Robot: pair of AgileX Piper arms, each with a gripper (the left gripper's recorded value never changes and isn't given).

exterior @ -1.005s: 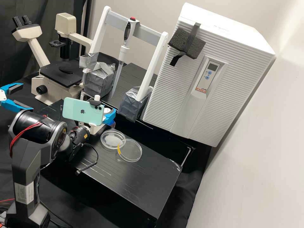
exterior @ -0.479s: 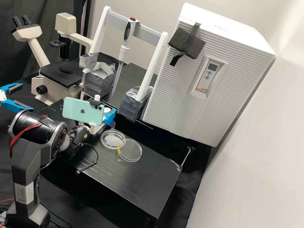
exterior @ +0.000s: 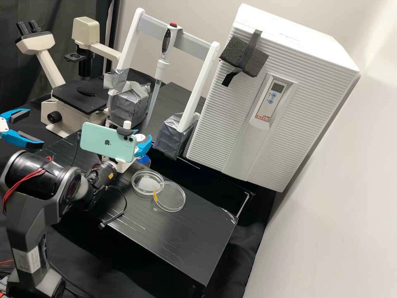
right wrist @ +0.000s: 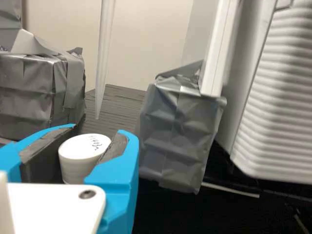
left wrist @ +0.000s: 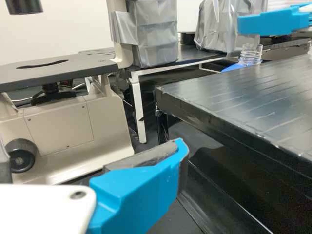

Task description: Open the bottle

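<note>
— What do we meet first, on the left?

— Our left gripper [exterior: 32, 126], its blue fingers spread wide with nothing between them. It hangs off the left edge of the bench [exterior: 186, 236], beside the microscope [exterior: 70, 103].

— How tight is that edge?

— In the left wrist view we see the slab's corner near the microscope's foot, with a dark gap between them.

— And the bottle?

— The bottle [left wrist: 250, 52] stands at the slab's far side with its clear threaded neck bare, under a blue finger of our right gripper [exterior: 142, 142]. That gripper is clenched on the white cap [right wrist: 84, 146]. We cannot tell how far the cap sits above the neck.

— What crowds it?

— The pipette [exterior: 159, 74] tip hangs just behind the cap, and a taped block [exterior: 171, 134] stands to its right.

— Further right?

— A clear dish [exterior: 147, 181] touches a second dish [exterior: 169, 196]. Past them we have bare slab out to the near corner. The white cabinet [exterior: 269, 95] walls the far right side.
</note>
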